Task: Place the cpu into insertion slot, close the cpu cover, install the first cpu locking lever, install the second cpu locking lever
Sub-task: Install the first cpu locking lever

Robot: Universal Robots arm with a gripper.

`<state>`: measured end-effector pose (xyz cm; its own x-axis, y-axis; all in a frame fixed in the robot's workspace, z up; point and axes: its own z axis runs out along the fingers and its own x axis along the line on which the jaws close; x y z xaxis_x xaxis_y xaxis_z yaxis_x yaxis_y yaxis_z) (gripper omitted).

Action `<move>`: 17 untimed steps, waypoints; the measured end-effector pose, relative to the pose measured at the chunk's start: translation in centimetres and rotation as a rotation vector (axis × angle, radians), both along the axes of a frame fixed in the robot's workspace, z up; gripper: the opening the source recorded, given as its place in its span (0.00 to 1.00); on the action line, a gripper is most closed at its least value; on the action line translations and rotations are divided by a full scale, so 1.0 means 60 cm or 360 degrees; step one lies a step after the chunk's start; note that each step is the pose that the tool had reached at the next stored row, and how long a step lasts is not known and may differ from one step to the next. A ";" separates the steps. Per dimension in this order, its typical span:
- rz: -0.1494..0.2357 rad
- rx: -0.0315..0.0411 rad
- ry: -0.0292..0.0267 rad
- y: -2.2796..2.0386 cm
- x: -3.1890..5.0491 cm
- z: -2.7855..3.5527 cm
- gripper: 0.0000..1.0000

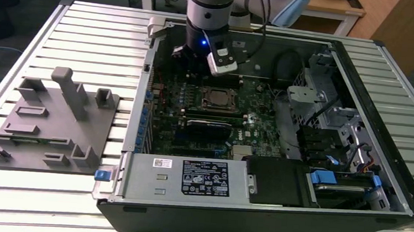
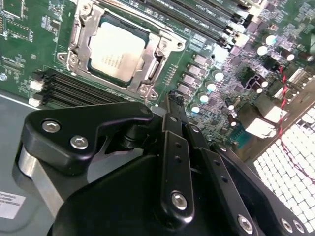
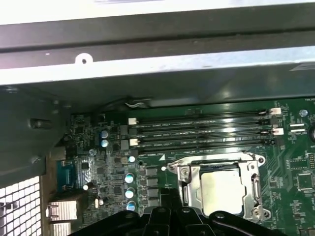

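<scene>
Just ahead of the gripper, on the green motherboard, we see the cpu lying flat in the insertion slot with its dull silver top facing up. The cpu cover is down around it, and the chip shows through the cover's square window. Thin bright rods along two sides of the frame look to us like the locking levers. We cannot tell whether they are latched.

We find the gripper clenched. Its black fingers are drawn together at the tips with nothing between them. The tips hang above the board, near one corner of the silver frame and off to the side of the chip rather than over it. Long black memory slots flank the socket. In the first wrist view one bank lies beyond the socket from the gripper, running along the case wall.

From the exterior view we see the arm reaching down into an open computer case. The case lies on its side on a slatted metal counter. The socket sits on the board below the gripper, on the side nearer that camera. Well apart from the gripper, outside the case wall, a grey fixture plate with upright blocks rests on the counter.
</scene>
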<state>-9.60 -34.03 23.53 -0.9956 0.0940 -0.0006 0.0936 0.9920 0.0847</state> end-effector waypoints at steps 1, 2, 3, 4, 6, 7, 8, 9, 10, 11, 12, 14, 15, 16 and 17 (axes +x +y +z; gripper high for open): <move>0.0000 0.0000 -0.00001 -0.0002 -0.002 0.000 0.11; 0.0000 0.0000 -0.00001 -0.0003 -0.003 0.000 0.11; 0.0000 0.0001 -0.00003 -0.0004 -0.004 0.000 0.11; 0.0000 0.0001 -0.00003 -0.0005 -0.005 0.000 0.11; 0.0000 0.0008 0.00000 -0.0009 -0.007 0.000 0.11; 0.0000 0.0022 -0.00001 -0.0012 -0.008 0.000 0.11; 0.0000 0.0036 -0.00002 -0.0014 -0.008 0.000 0.11; 0.0000 0.0049 -0.00001 -0.0017 -0.009 0.000 0.11; 0.0000 0.0060 -0.00001 -0.0020 -0.009 0.000 0.11; 0.0000 0.0072 -0.00001 -0.0023 -0.010 0.000 0.11; 0.0000 0.0086 -0.00001 -0.0026 -0.011 0.000 0.11; 0.0000 0.0120 -0.00003 -0.0033 -0.011 0.000 0.11; 0.0000 0.0137 0.00000 -0.0036 -0.012 0.000 0.11; 0.0000 0.0155 -0.00001 -0.0039 -0.012 0.000 0.11; 0.0000 0.0170 -0.00003 -0.0042 -0.012 0.000 0.11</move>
<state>-10.32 -34.29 23.51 -0.9956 0.0935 0.0093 0.0936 0.9773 0.1903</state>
